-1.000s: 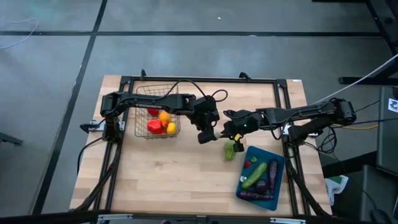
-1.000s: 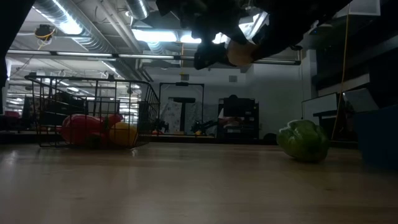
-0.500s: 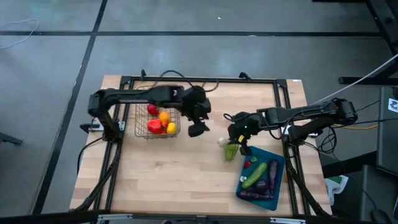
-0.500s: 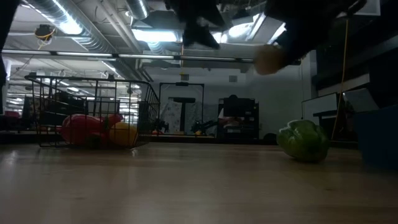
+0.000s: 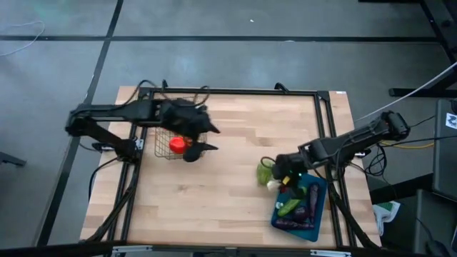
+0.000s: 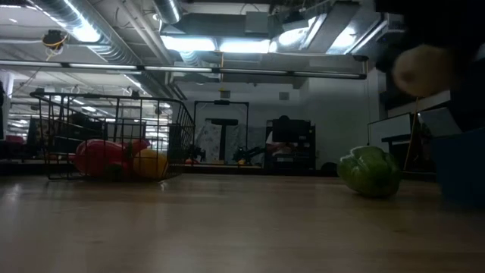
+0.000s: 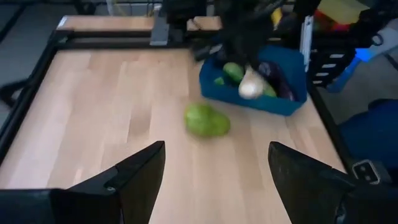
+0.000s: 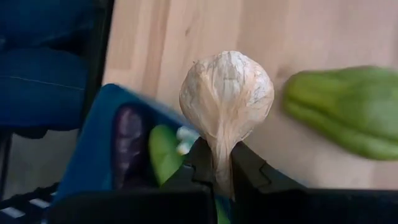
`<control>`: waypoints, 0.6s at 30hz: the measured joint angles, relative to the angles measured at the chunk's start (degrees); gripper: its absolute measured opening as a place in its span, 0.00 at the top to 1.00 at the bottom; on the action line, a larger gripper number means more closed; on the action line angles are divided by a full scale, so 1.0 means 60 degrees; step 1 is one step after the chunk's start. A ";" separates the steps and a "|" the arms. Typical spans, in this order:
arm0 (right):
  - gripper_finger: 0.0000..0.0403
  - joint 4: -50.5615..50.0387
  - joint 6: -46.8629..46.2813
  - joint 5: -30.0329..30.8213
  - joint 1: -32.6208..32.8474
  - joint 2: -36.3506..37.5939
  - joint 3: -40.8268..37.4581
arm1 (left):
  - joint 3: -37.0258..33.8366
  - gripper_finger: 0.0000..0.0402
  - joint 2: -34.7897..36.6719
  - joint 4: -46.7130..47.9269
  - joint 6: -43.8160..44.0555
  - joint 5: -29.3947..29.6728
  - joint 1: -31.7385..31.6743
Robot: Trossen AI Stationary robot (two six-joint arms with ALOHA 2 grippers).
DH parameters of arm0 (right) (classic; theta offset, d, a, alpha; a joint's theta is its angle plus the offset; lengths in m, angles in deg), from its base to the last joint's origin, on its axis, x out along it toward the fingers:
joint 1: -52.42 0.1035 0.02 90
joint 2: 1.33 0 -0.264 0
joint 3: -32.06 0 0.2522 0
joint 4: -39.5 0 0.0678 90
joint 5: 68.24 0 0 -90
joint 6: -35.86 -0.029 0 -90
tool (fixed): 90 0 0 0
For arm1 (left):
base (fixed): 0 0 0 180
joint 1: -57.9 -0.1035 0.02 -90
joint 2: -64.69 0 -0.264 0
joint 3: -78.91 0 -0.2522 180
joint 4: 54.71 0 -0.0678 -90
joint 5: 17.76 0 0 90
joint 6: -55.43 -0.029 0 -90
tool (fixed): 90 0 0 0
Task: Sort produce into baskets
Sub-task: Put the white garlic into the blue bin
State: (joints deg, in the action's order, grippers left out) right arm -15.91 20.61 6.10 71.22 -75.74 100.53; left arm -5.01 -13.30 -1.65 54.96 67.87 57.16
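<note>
While the right gripper [image 8: 219,163] is pinching the stem of a white papery garlic bulb [image 8: 226,93] between nearly closed fingers, it is carrying the bulb at the far left corner of the flat teal-blue rectangular tray [image 5: 314,214]. Just beside that tray, a green lumpy chayote [image 5: 265,171] is lying on the bare wooden table [image 5: 214,193], not yet sorted. Inside the tray, a green cucumber [image 5: 288,208] and dark purple eggplants [image 5: 311,203] are already resting. Well apart from the tray, the left gripper [image 7: 214,168] is hanging with fingers spread and empty by the square silver wire-mesh basket [image 5: 161,143], which is holding a red tomato [image 5: 177,144]. Sorting appears to be nearly finished.
</note>
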 joint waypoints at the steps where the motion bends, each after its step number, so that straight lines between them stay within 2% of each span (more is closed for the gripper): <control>1: 0.95 -0.0028 -0.0213 0.0005 0.0175 0.0000 0.0000 | -0.0404 0.30 0.0383 -0.0001 0.0138 0.0200 0.0078; 7: 0.95 -0.0742 -0.1429 0.0010 0.1023 0.0000 0.0000 | -0.3427 0.30 0.2794 -0.1598 0.1261 0.1391 0.0751; 12: 0.95 -0.1878 -0.2623 0.0189 0.1575 -0.0004 0.0000 | -0.5809 0.30 0.4787 -0.3099 0.1615 0.1564 0.1535; 18: 0.94 -0.2414 -0.2977 0.0719 0.1810 -0.0007 -0.0002 | -0.7936 0.30 0.6620 -0.4832 0.1803 0.2044 0.2249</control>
State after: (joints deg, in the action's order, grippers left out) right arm -30.39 2.74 10.41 82.08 -75.79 100.52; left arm -52.63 26.41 -30.64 65.77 80.13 70.65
